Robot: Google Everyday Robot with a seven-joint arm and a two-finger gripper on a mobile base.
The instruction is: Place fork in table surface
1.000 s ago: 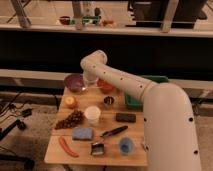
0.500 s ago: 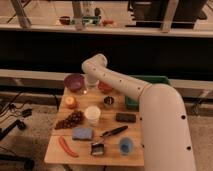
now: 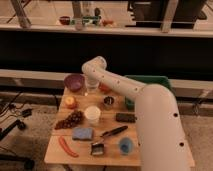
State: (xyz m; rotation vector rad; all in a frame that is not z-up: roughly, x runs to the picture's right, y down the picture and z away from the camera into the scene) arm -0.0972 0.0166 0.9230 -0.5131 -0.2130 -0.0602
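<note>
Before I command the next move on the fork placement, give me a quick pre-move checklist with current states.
1. Gripper located: ok, at the table's far side, beside the purple bowl.
2. Fork in grasp: cannot tell.
3. Bare table surface in front of the gripper: ok.
4. Nearby obstacles: not ok, the apple and small dark cup sit close.
5. White cup upright: ok.

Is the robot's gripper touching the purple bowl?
Cannot tell. In the camera view the gripper hangs just right of the purple bowl, with no plain gap or contact.
</note>
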